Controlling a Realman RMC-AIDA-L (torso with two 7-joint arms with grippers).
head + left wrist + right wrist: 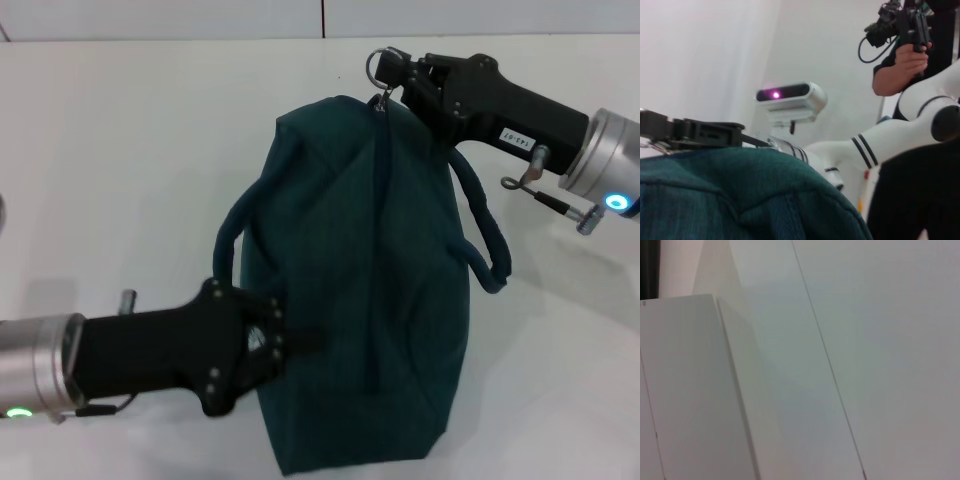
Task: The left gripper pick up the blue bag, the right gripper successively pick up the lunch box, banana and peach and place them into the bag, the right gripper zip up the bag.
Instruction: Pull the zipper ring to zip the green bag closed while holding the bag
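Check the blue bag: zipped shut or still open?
Shut, apparently. In the head view the blue bag shows one closed seam along its top and no lining, with the right gripper at the ring pull at the far end.

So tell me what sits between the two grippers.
In the head view, the blue bag fills that stretch: the left gripper is against its near side, and the right gripper is at the zipper ring at its far end.

The blue bag (pixel 360 300) stands on the table (pixel 130 150); the left tool (pixel 290 340) meets its near-left side, the right tool (pixel 395 75) its far top end.
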